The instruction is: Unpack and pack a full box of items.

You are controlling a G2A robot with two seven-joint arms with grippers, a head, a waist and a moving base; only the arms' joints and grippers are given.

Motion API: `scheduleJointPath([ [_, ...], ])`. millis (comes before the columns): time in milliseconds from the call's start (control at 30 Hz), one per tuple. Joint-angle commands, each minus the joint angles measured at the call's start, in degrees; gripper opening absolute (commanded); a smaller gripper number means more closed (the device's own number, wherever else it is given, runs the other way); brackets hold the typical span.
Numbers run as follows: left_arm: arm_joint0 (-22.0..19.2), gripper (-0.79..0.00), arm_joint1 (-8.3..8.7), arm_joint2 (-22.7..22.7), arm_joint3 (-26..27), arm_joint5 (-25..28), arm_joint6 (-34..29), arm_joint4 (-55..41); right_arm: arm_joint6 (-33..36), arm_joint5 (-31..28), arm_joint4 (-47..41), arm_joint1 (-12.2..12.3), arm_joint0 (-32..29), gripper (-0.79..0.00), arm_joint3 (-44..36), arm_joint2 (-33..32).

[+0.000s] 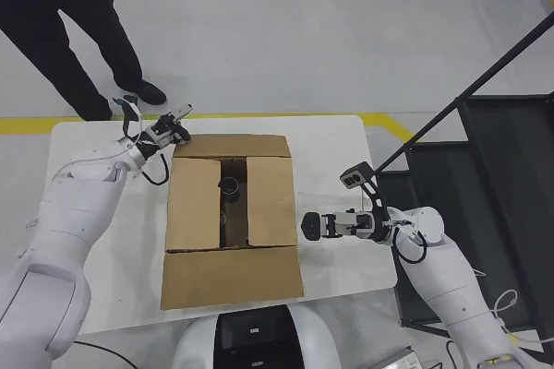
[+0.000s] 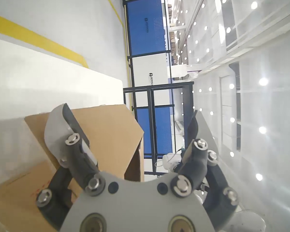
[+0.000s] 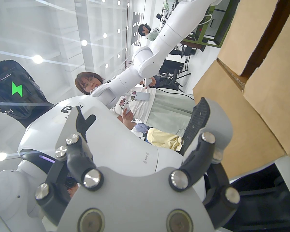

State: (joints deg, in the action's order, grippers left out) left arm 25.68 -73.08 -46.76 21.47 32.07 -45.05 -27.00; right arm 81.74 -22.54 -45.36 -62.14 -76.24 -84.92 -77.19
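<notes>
Brown cardboard box (image 1: 192, 208) sitting mid white bench (image 1: 332, 148), flaps part-open over dark items (image 1: 229, 189). Left gripper (image 1: 177, 127) gaping wide at far corner, right gripper (image 1: 307, 226) wide beside its flank. A one-sided flap pull could slide the box.

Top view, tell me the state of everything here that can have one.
Cardboard box: partly open; two flaps folded out, two lying over the top with a gap between.
Dark item: inside the box, seen through the gap.
Left gripper: open, empty.
Right gripper: open, empty.
</notes>
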Motion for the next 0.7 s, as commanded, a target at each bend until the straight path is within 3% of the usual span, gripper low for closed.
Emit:
scheduleJointPath([
  [0, -0.26, 0.0, -0.01, -0.4, -0.47, 0.92, -0.23, 0.11, 0.0, 0.0, 0.0, 0.0, 0.0, 0.0, 0.0, 0.0],
  [167, 0.63, 0.0, 0.23, -4.4, 1.78, 6.9, -4.72, -7.98, 0.0, 0.0, 0.0, 0.0, 0.0, 0.0, 0.0, 0.0],
  [333, 2.21, 0.0, 1.31, -8.72, 6.25, 8.76, -15.77, -16.4, 0.0, 0.0, 0.0, 0.0, 0.0, 0.0, 0.0, 0.0],
  [467, 4.09, 0.0, 3.2, -11.65, 11.53, 4.7, -22.46, -18.05, 0.0, 0.0, 0.0, 0.0, 0.0, 0.0, 0.0, 0.0],
  [667, 9.74, 0.0, 7.49, -17.19, 22.13, -2.32, -29.49, -14.32, -1.68, 0.18, 0.84, -0.03, -0.02, 0.0, -0.33, 0.08],
])
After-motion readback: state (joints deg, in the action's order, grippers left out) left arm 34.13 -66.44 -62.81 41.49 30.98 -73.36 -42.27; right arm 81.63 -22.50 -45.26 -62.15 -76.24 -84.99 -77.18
